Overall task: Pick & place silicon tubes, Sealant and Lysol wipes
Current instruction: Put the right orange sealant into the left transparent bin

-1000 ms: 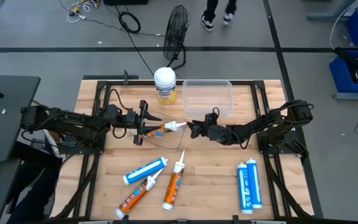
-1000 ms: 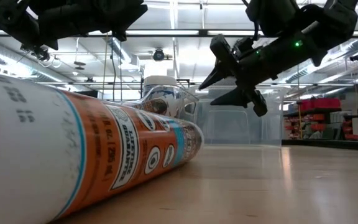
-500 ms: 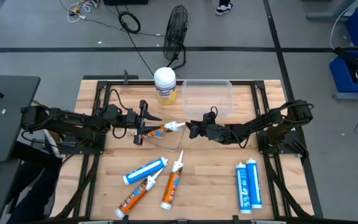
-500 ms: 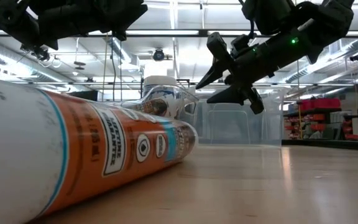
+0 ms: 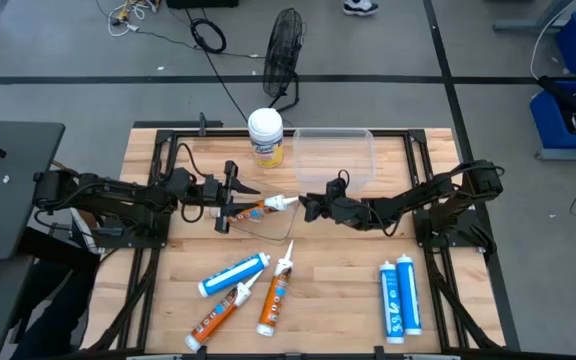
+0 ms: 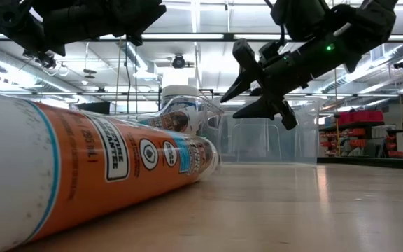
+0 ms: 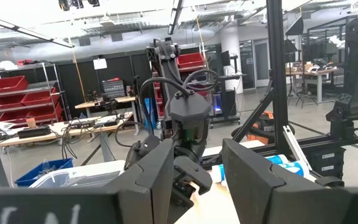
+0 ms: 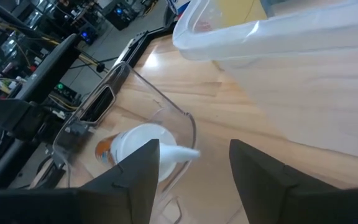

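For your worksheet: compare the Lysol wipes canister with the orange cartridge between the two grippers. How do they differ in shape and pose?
The Lysol wipes stand upright, a wide round canister with a domed lid; the orange cartridge lies level, slim and nozzle-tipped. The wipes stand free of both grippers; the cartridge is in the clear pitcher, with the open right gripper at its nozzle.

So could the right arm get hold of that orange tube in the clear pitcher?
Probably yes. The right tool is open and sits just past the white nozzle of the orange tube, with nothing between them. The clear pitcher holds the tube's other end, leaving the nozzle end free.
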